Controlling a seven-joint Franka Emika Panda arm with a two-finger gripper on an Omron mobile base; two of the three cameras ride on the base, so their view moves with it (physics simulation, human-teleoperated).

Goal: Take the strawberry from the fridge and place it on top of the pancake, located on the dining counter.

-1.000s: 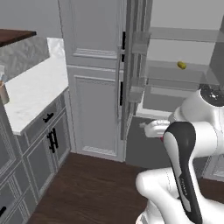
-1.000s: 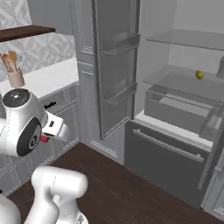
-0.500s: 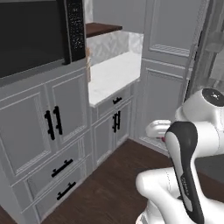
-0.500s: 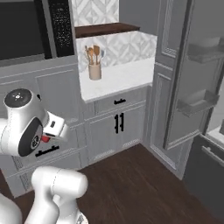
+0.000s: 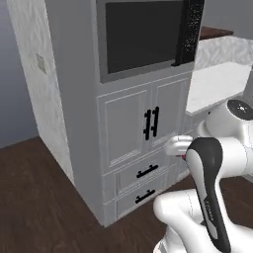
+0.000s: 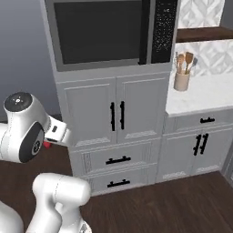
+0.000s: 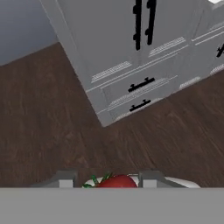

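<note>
In the hand view, the strawberry (image 7: 116, 181), a small red berry with green leaves, sits between the two finger tips of my gripper (image 7: 107, 179), which is shut on it. The arm is folded close to the base, the hand held low over the dark wood floor. A sliver of the red strawberry (image 6: 47, 144) peeks out beside the wrist in the right base view. The fridge, the pancake and the dining counter are out of view.
A tall light grey cabinet (image 6: 95, 118) with black handles and two drawers carries a built-in microwave (image 6: 98, 32). To its right a white counter (image 6: 205, 93) holds a utensil crock (image 6: 182, 79). Dark wood floor (image 7: 48, 122) spreads below, with a grey wall (image 5: 20, 74) to the left.
The whole picture has swung as the base turned: the open fridge has left both base views and the microwave cabinet now faces me. The gripper stays shut on the strawberry.
</note>
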